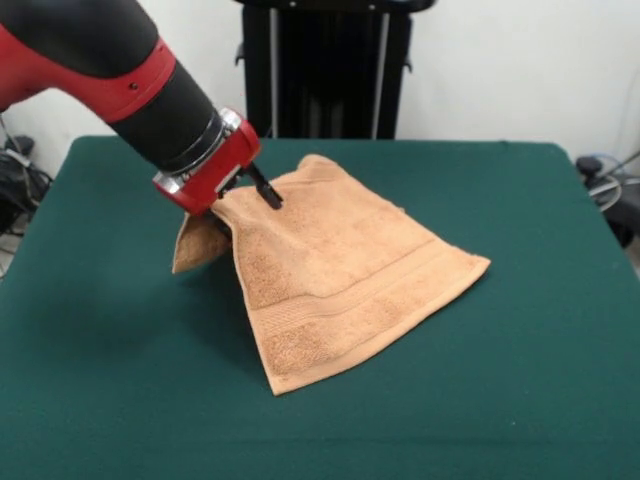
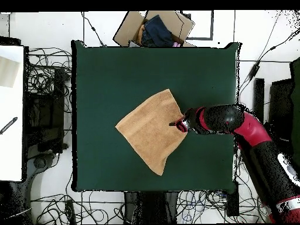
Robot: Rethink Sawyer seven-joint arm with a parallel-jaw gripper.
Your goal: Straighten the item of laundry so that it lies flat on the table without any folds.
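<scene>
The towel lies near the middle of the green desk, mostly spread, but one corner is lifted off the felt, with a flap hanging folded beneath it. The pincer is open at that raised edge, likely to draw the fold outward, away from the towel's flat part.

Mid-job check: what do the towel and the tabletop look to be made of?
Towel: looks like soft peach-orange terry cotton, matte and nubby, with a flatter woven band near its front edge. Table: dark green top, felt-like, matte with no glare; probably fabric over a hard board.
</scene>
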